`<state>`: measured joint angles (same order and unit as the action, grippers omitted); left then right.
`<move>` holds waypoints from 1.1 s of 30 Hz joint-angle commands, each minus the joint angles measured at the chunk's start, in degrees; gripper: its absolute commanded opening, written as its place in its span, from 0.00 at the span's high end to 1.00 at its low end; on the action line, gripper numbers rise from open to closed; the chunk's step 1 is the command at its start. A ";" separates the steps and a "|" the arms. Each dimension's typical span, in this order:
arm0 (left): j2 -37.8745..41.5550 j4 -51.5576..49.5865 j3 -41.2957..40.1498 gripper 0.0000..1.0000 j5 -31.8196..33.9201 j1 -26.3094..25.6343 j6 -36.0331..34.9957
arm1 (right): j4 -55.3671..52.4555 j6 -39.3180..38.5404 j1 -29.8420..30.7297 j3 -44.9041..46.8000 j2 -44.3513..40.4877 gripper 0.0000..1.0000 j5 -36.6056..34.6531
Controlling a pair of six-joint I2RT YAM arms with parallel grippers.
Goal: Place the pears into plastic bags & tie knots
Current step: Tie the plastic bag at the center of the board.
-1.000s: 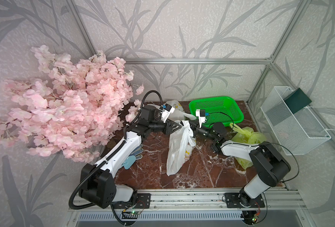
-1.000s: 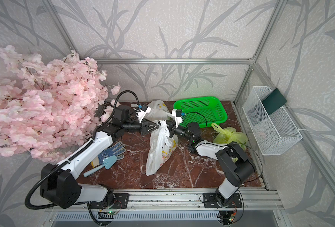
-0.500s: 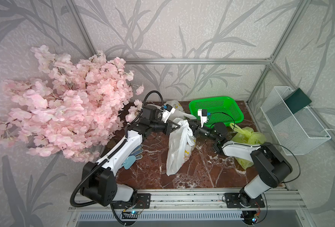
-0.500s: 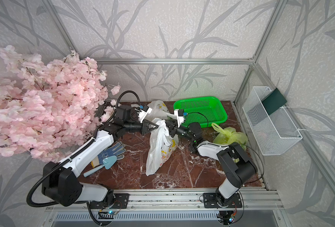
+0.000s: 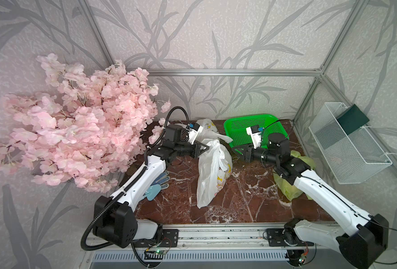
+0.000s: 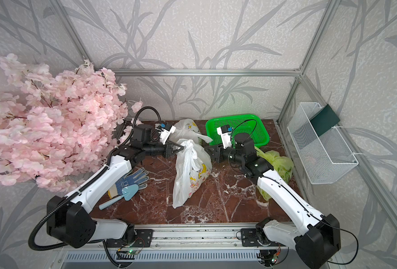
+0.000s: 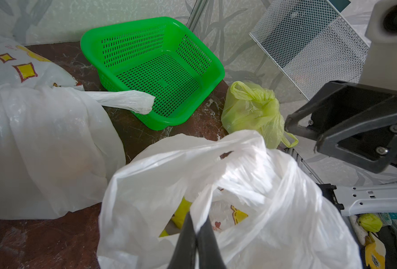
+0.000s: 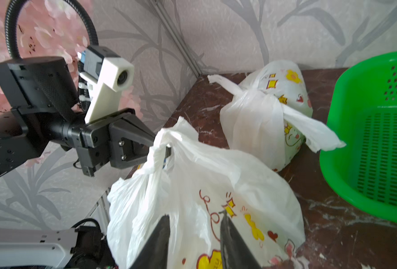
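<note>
Marble worktop (image 5: 251, 198), leafy-wallpaper booth. Up close the left tool (image 5: 207, 148) is pinched tight on the top of the white bag (image 5: 212, 172). The right tool (image 5: 234, 151) sits half-wide just beside it. Past both tools are a second white bag (image 5: 208, 127) and a green basket (image 5: 251, 123).

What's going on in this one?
The left gripper is shut on the top of a white printed bag, holding it up on the table. The right gripper sits beside that bag with jaws open, gripping nothing. A second white bag by the green basket and a yellow-green bag under the right arm look already tied.
</note>
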<state>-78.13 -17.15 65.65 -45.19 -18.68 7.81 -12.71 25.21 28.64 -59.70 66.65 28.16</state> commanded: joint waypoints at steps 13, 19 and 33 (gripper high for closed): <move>0.88 0.97 1.46 0.99 -0.55 -0.04 0.92 | -11.23 1.59 8.78 -14.14 10.45 0.54 -1.16; 1.01 1.11 1.50 0.99 -1.65 -0.04 0.50 | -8.35 2.75 8.89 -15.15 13.52 0.61 -1.27; 6.82 -11.80 2.06 1.00 7.00 3.90 -4.06 | -17.81 0.29 -0.29 -8.46 4.74 1.00 -5.39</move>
<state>-75.29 -24.43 66.26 -41.45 -17.06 5.91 -25.12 27.86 31.03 -69.63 75.07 25.43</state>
